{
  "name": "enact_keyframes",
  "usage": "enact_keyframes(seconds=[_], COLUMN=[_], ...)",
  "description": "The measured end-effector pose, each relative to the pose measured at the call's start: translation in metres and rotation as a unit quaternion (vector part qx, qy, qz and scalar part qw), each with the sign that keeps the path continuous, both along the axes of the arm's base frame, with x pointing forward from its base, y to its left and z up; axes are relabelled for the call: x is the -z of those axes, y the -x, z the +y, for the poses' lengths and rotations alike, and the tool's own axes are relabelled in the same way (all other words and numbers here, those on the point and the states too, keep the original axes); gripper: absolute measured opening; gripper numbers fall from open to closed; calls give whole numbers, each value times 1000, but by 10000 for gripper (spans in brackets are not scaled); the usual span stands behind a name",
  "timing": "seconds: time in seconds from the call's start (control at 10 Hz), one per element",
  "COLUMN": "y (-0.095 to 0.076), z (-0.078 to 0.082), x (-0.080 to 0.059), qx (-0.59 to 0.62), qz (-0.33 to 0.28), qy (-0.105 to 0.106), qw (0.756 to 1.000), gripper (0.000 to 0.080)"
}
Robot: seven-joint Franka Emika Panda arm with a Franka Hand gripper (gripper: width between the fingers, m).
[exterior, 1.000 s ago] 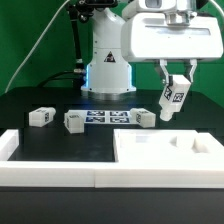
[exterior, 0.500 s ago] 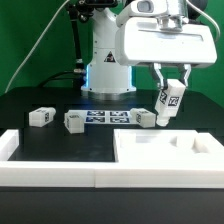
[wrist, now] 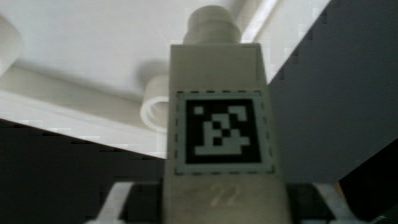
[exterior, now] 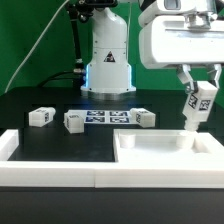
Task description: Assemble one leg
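Observation:
My gripper [exterior: 198, 92] is shut on a white leg [exterior: 196, 108] with a black-and-white tag, held tilted over the right end of the large white panel [exterior: 160, 155]. Its lower tip hangs just above the panel's raised rim near a hole. In the wrist view the leg [wrist: 221, 110] fills the middle, its peg end pointing at the panel [wrist: 80, 95], and my gripper [wrist: 217, 200] clamps its near end. Three more legs lie on the black table: one at the exterior view's left [exterior: 40, 116], one beside it [exterior: 74, 120], one further right [exterior: 143, 118].
The marker board [exterior: 108, 117] lies flat between the loose legs. A white rim piece [exterior: 50, 165] runs along the table's front. The robot base [exterior: 108, 60] stands behind, before a green backdrop.
My gripper has moved toward the exterior view's right with the leg, from beside the rightmost loose leg to over the panel's right end.

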State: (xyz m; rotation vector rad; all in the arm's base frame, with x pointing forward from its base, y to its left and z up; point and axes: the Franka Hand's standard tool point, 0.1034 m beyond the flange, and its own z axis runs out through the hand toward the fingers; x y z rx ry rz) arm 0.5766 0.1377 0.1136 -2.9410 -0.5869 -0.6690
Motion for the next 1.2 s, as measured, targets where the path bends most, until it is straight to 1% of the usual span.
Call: enact_keyframes(seconds=[0.1,0.6,0.7,1.1,1.2], y=[-6,-5,-9,-48,-53], z=[5,2,-2,-17,-19], x=[-1,0,-2,-9,-8], qx=[-2,-1,2,1,2], qz=[-4,-2,-1,-2,-4], qy=[-2,-1,0,3,3], qw=[1000,1000,1000,1000,1000], gripper=[294,294,294,294,294])
